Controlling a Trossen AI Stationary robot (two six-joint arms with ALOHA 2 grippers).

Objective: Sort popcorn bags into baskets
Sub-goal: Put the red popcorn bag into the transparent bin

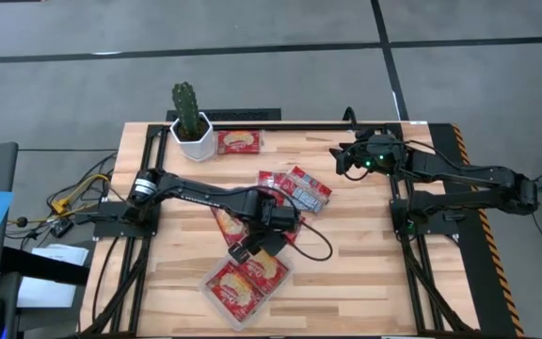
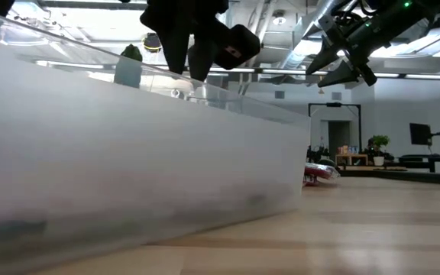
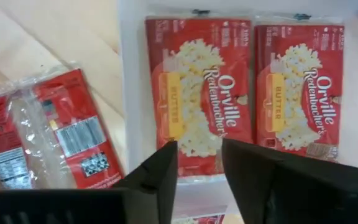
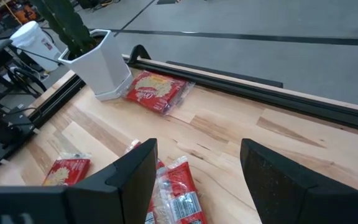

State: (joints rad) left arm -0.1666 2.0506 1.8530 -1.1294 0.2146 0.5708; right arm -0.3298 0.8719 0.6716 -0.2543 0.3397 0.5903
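My left claw [image 1: 269, 247] hangs over the clear tray [image 1: 216, 299].
It is open and empty; two popcorn bags [image 3: 197, 93] lie below. Right claw [image 1: 344, 160], upper right, open, empty.

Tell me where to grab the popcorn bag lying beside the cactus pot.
Probably best to take that bag from straight above, pinching across its short width near the end away from the pot. It lies flat on the table, so there is no raised edge to catch, and the pot stands close along one end. The right gripper is open and looks nearest.
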